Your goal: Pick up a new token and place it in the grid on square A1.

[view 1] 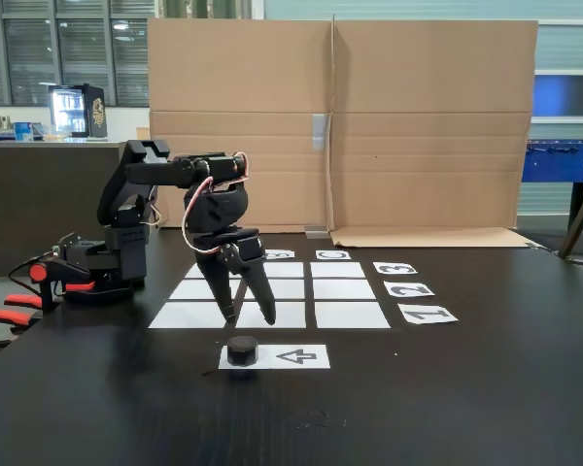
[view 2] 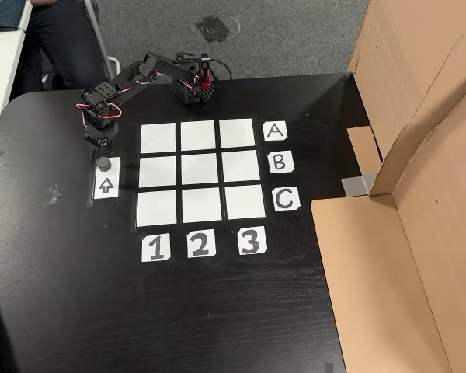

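Observation:
The token point(view 1: 242, 349) point(view 2: 104, 165), a small black puck, sits on the end of the white arrow sheet point(view 1: 296, 357) point(view 2: 106, 186), outside the grid point(view 1: 342, 289) point(view 2: 200, 172). My gripper point(view 1: 250, 318) point(view 2: 101, 150) points down and hangs open just above and behind the token, with nothing between its fingers. Square A1 point(view 1: 183, 316) point(view 2: 158, 138) is the blank corner cell nearest the gripper, in line with the A label point(view 2: 274, 130) and the 1 label point(view 1: 427, 315) point(view 2: 156, 248). All nine cells are bare.
The arm's base point(view 1: 107, 262) point(view 2: 193, 87) stands at the table edge beside the A row. A tall cardboard wall point(view 1: 340, 126) point(view 2: 419, 194) closes off the far side past the letter labels. Red-handled tools point(view 1: 10, 311) lie left of the base in the fixed view.

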Robot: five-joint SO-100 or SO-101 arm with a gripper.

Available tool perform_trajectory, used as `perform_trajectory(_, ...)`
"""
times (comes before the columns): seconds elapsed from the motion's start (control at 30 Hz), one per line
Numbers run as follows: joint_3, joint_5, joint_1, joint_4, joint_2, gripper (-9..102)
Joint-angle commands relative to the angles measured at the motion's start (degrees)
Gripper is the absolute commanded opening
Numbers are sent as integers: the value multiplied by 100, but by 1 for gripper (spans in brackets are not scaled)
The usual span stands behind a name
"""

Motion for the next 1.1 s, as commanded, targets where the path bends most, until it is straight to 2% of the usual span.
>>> perform_trajectory(0.0,-229,44,53,35,0,34)
perform_trajectory(0.4,-290,44,158,88,-237,34)
perform_trajectory(1.07,-1705,-167,255,633,-1274,33)
